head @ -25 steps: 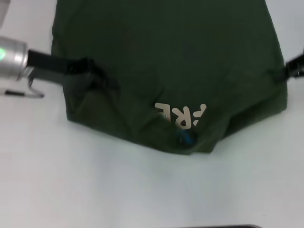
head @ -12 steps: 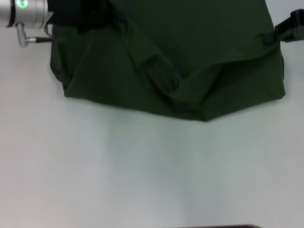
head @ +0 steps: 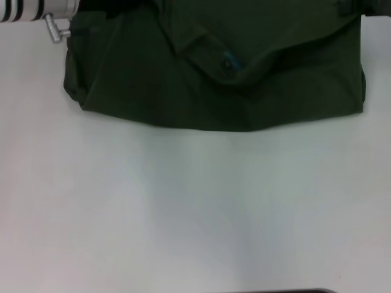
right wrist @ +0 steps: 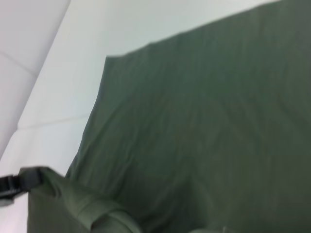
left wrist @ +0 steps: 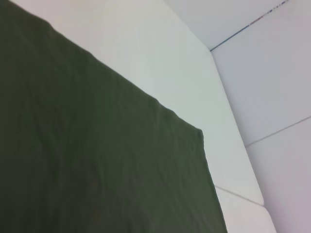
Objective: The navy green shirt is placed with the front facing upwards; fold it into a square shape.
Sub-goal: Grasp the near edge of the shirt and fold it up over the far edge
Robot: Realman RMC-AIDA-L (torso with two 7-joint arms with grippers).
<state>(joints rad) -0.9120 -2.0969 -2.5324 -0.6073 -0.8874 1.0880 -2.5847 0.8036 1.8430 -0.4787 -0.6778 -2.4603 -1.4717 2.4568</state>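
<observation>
Now the navy green shirt [head: 220, 67] lies folded over on itself at the far edge of the white tabletop [head: 195, 207], its near fold facing the robot, a small blue neck label [head: 229, 62] showing on top. The left arm's silver wrist [head: 36, 9] shows at the shirt's far left corner, and the right gripper's dark tip at the far right. Both end effectors are closed on the shirt.

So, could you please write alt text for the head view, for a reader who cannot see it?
A dark green shirt lies folded across the far part of a white table, its collar with a small blue neck label turned up on top. The left arm's silver wrist shows at the far left corner; both grippers are partly in sight.
</observation>
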